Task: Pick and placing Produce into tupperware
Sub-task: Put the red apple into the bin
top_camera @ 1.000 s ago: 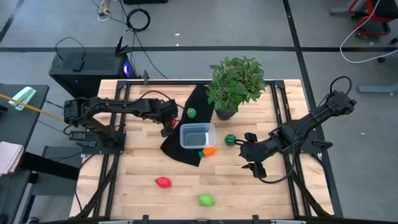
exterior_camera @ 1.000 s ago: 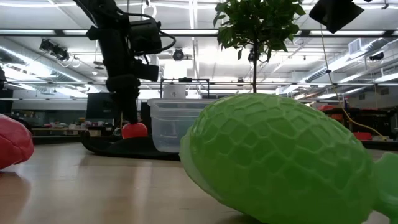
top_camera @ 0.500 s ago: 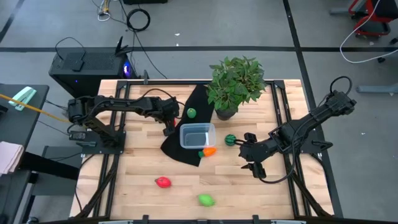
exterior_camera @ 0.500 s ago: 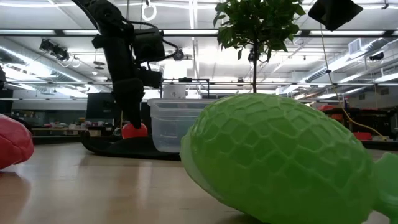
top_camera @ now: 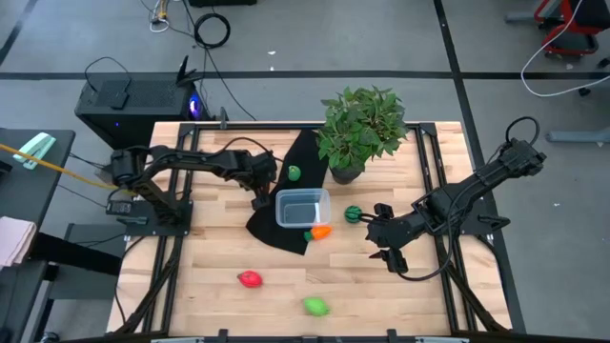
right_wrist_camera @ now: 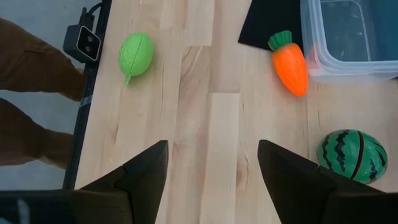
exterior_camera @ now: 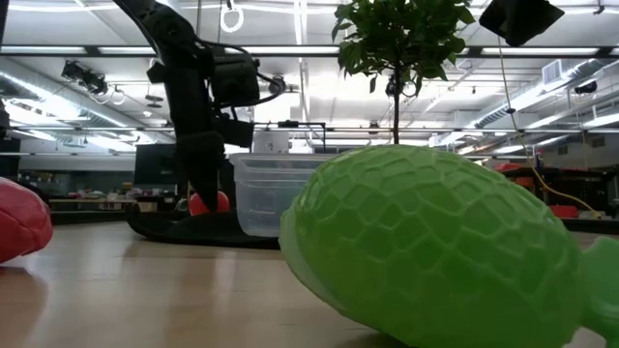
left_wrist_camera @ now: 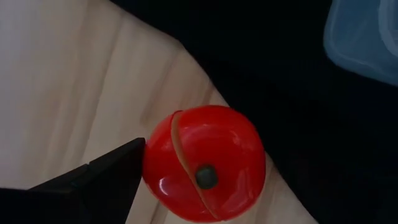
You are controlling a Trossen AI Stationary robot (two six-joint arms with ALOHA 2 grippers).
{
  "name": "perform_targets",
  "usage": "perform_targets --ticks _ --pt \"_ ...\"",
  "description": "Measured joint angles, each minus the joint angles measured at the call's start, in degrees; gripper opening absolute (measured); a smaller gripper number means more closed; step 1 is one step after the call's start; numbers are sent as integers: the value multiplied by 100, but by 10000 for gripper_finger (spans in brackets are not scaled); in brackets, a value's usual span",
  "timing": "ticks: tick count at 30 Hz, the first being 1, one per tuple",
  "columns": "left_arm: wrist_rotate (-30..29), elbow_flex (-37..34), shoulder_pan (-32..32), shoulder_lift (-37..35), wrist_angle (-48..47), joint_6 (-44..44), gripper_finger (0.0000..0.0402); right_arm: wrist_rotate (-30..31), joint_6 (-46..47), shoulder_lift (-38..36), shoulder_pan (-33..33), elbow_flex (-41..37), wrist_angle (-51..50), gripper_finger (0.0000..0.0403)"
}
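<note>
The left gripper (top_camera: 257, 201) is lowered, jaws wide open, over the red tomato (left_wrist_camera: 204, 163) at the black cloth's (top_camera: 286, 205) edge. The right gripper (top_camera: 379, 238) is held with jaws apart, empty, near the watermelon (right_wrist_camera: 351, 155).

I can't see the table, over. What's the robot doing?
Left gripper open, down at the tomato, not gripping. Right gripper open, waiting near the watermelon. Box empty. Nothing in the way.

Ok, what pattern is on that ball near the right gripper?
Dark green with black stripes, like a watermelon; the right wrist view shows it best.
</note>
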Motion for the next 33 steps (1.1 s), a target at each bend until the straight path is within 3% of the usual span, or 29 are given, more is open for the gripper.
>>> perform_targets --ticks 17,33 --pt "0 0 0 72 18 -5 398 17 -9 0 -1 1 0 254" --pt "0 0 0 61 40 -11 299 20 -9 0 -1 1 0 240"
